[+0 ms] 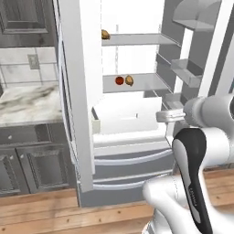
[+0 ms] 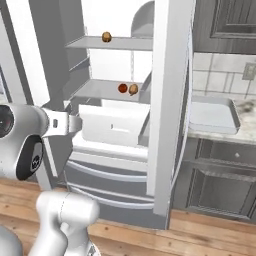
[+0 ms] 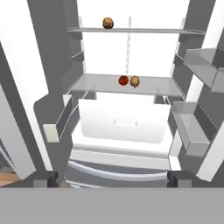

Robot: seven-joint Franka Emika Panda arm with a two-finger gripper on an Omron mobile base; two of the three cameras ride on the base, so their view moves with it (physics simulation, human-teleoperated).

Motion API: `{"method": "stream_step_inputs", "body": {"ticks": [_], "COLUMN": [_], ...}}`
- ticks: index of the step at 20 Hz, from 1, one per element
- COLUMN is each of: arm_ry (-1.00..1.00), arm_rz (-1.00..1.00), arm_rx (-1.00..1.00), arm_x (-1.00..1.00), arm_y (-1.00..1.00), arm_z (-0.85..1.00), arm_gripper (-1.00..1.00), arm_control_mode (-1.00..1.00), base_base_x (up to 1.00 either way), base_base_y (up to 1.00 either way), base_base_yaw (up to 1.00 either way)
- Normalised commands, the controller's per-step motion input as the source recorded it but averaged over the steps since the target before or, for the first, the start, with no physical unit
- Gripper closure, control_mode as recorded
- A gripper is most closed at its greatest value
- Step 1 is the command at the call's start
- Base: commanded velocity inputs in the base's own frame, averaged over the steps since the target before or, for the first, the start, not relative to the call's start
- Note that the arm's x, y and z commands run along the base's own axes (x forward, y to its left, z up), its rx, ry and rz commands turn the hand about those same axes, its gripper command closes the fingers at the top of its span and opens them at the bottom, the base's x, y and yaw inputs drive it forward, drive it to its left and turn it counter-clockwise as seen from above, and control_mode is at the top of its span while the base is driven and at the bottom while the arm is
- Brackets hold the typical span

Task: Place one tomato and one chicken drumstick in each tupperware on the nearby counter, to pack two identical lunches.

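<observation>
One tomato (image 3: 123,80) beside a drumstick (image 3: 134,81) on the mid shelf (image 3: 100,83); gripper (image 3: 113,178) wide open, empty. Approach level, centre on tomato.

Fridge (image 3: 127,131) interior: smooth matt white, plastic-looking; shelves (image 3: 127,83) thin, pale grey, semi-clear w/ slight sheen. Door bins (image 3: 188,127) translucent grey plastic. Tomato (image 3: 123,80) smooth, glossy red. Drumsticks (image 3: 108,22) brown, rougher, matt, mottled. Counter (image 1: 27,103) polished white marble-look w/ grey-brown veins; cabinets (image 1: 27,164) dark grey, matt, panelled. Wall tiles (image 1: 23,68) pale, smooth. Floor (image 1: 55,215) light wood planks, satin. Arm (image 1: 201,151) glossy white shell w/ black gloss joint parts. Tray (image 2: 212,115) on counter, right base view: smooth pale grey, plastic-like.
</observation>
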Motion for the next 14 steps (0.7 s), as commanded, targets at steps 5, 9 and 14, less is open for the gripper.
{"method": "stream_step_inputs", "body": {"ticks": [5,9,14], "arm_ry": [0.00,0.00,0.00], "arm_rz": [0.00,0.00,0.00], "arm_rx": [0.00,0.00,0.00], "arm_x": [0.00,0.00,0.00], "arm_y": [0.00,0.00,0.00], "arm_z": [0.00,0.00,0.00], "arm_gripper": [-1.00,-1.00,-1.00], "arm_control_mode": [1.00,1.00,1.00], "base_base_x": [0.73,0.80,0.80], "base_base_y": [-0.10,-0.09,0.00], "base_base_yaw": [-0.01,-0.01,-0.02]}}
